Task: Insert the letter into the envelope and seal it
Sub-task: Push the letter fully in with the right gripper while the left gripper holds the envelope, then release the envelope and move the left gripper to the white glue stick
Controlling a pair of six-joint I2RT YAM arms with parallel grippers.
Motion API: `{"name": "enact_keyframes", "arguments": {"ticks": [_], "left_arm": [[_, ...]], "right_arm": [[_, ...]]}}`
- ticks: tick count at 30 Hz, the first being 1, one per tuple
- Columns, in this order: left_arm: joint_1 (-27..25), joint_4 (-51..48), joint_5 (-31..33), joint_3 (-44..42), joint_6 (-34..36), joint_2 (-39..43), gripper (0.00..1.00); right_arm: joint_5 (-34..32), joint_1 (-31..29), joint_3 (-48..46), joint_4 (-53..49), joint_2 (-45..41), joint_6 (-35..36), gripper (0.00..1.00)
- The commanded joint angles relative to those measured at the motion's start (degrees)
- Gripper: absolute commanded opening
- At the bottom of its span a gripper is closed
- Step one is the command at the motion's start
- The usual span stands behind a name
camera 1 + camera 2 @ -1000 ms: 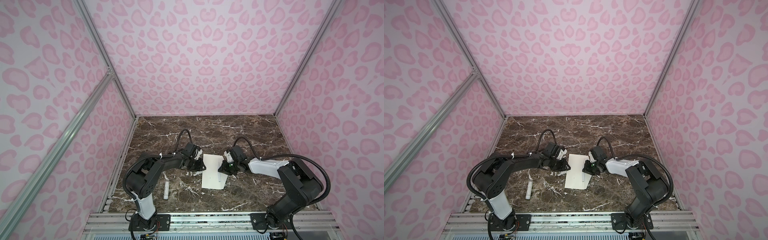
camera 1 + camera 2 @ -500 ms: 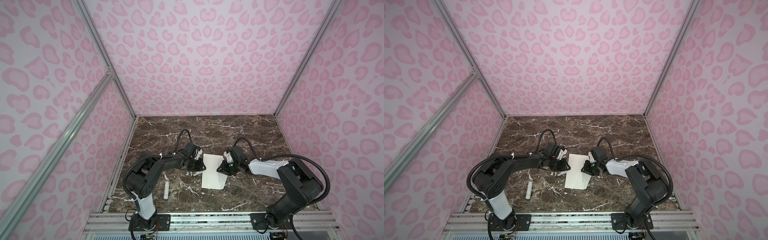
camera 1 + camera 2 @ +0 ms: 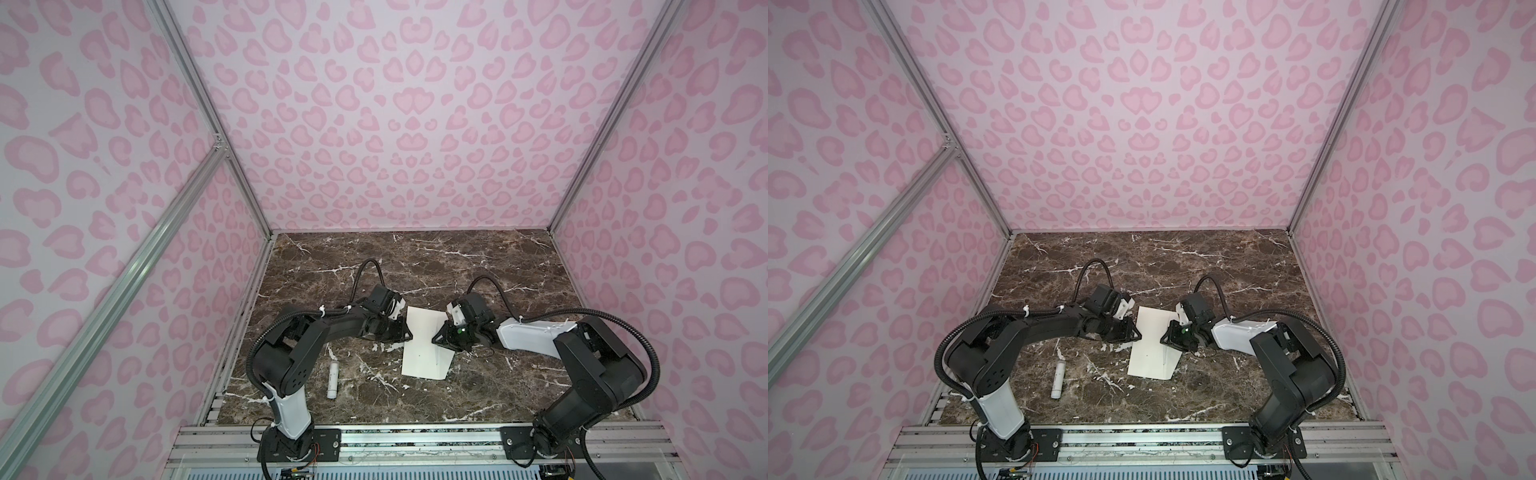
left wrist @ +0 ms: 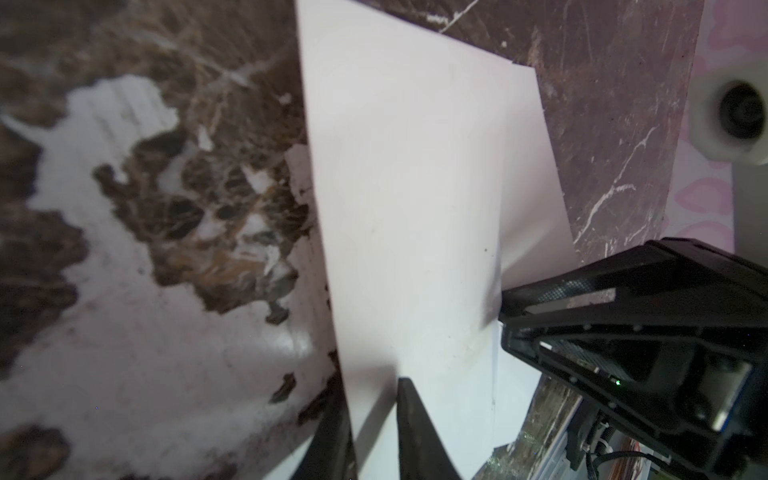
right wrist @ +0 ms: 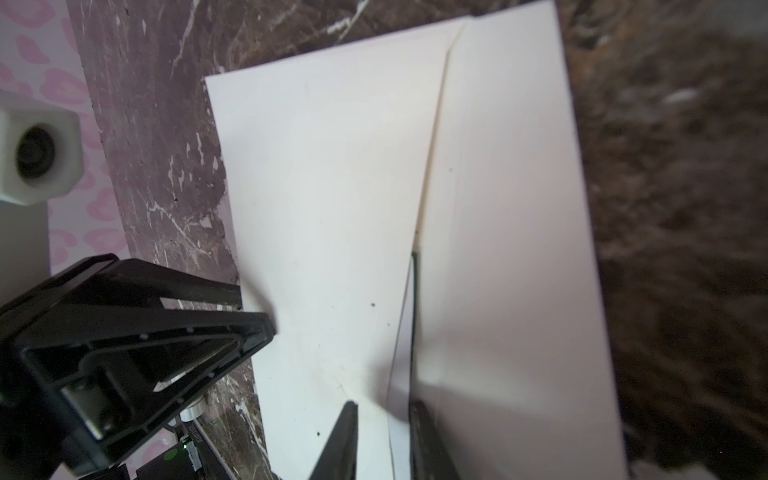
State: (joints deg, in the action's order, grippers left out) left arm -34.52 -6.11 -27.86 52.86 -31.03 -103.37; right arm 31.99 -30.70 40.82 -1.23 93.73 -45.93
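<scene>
The cream envelope [image 3: 422, 359] [image 3: 1148, 361] lies in the middle of the marble floor. Its flap [image 5: 498, 208] stands partly raised along the right side. Of the letter only a thin dark-green edge [image 5: 414, 282] shows in the slit under the flap. My left gripper [image 3: 409, 334] [image 4: 372, 386] sits low at the envelope's left edge. Its jaws stand a little apart astride that edge, one finger on top of the paper. My right gripper [image 3: 434, 340] [image 5: 384, 405] is at the flap side, narrowly open. One finger is on the envelope body, the other over the flap.
A small white cylindrical stick [image 3: 332, 380] [image 3: 1057, 378] lies on the floor, left of and nearer than the envelope. Pink patterned walls close in three sides. The aluminium rail [image 3: 415, 436] with both arm bases runs along the near edge.
My right gripper's jaws have widened a little at the flap. The left gripper and the envelope have stayed nearly still.
</scene>
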Motion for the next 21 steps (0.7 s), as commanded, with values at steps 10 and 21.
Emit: {"name": "enact_keyframes", "arguments": {"ticks": [10, 21], "left_arm": [[0.4, -4.5, 2.6, 0.5, 0.6, 0.9, 0.31], [0.4, -12.6, 8.4, 3.5, 1.6, 10.8, 0.63]], "right_arm": [[-6.3, 0.7, 5.5, -13.0, -5.7, 6.0, 0.37], [-11.1, 1.6, 8.6, -21.9, -14.2, 9.0, 0.39]]}}
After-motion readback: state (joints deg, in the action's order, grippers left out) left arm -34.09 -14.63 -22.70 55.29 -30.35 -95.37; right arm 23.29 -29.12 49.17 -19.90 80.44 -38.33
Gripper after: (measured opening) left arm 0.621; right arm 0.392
